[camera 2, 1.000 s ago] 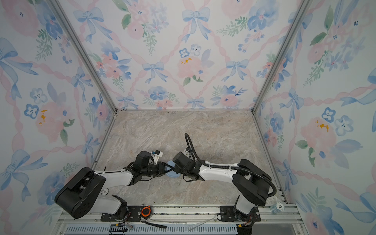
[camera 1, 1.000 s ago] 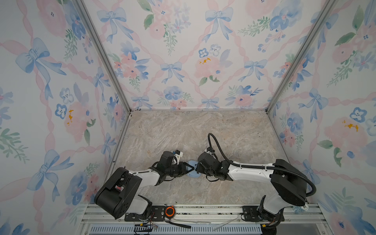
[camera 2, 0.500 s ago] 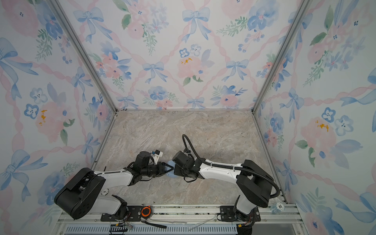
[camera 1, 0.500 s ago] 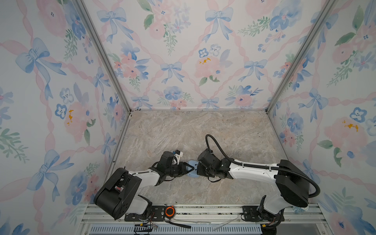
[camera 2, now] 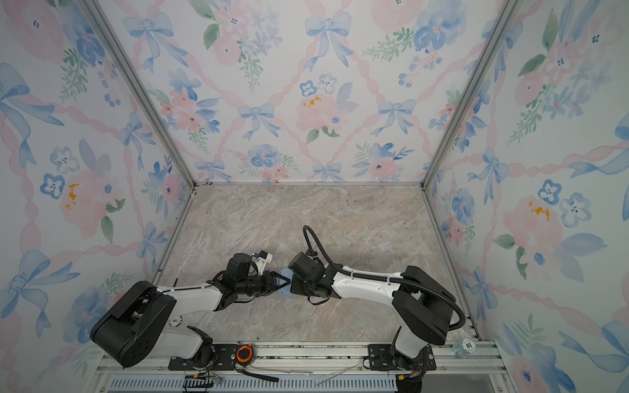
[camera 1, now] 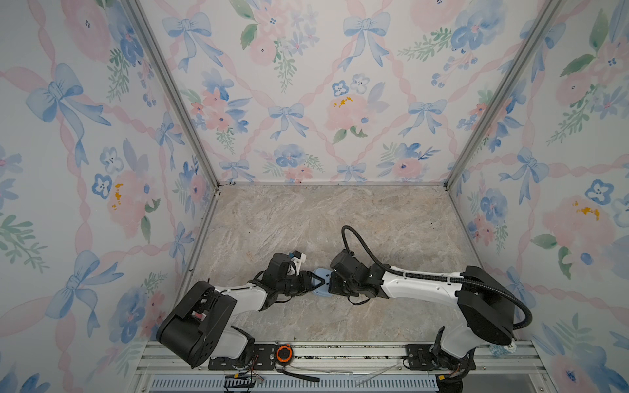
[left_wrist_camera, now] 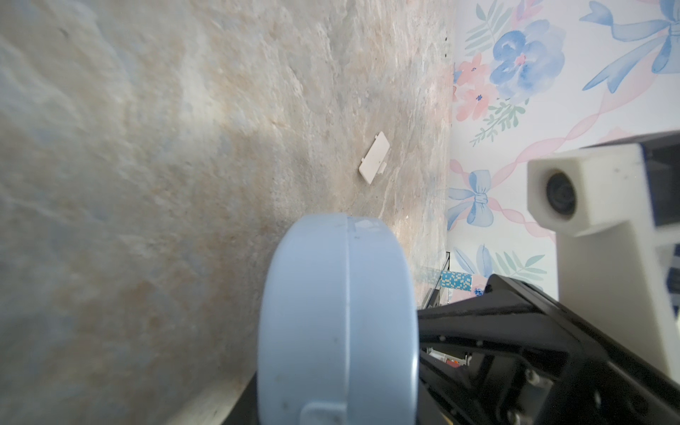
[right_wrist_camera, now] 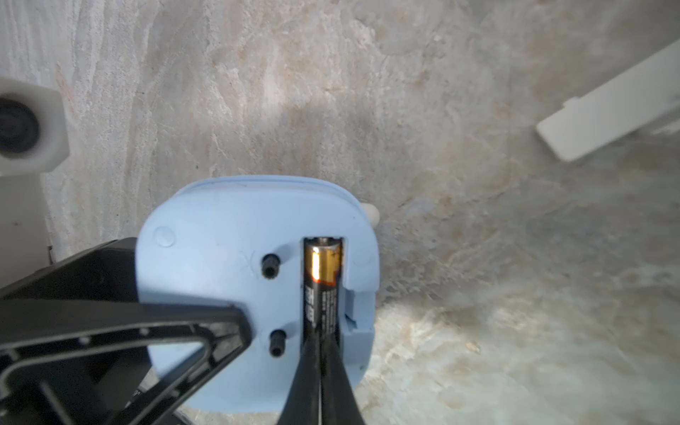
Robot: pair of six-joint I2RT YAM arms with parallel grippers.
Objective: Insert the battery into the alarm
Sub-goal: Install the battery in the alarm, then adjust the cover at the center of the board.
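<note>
You have the battery [right_wrist_camera: 321, 290] lying in the open slot in the back of the alarm [right_wrist_camera: 228, 279], gold end deep in the slot and black end under the tips of the right gripper [right_wrist_camera: 320, 344]. That gripper's fingers are pressed together with only a slit between them. They clasp nothing, and their tips touch the battery's black end. The alarm is held back up, somewhat tilted, between the two arms, as both top views show [camera 1: 321, 284] [camera 2: 285, 285]. You cannot tell whether its lower edge touches the marble-patterned table [camera 1: 306, 221]. Your left gripper [camera 1: 312, 283] is clamped on the alarm at the side away from the slot, with one of its fingers [right_wrist_camera: 165, 331] laid across the blue back beside two small black knobs [right_wrist_camera: 270, 266]. A white cover plate [left_wrist_camera: 374, 157] lies flat on the table, well apart from the alarm. An orange-and-black tape measure [camera 1: 283, 354] sits on the front rail, far from the alarm, between the arm bases.
</note>
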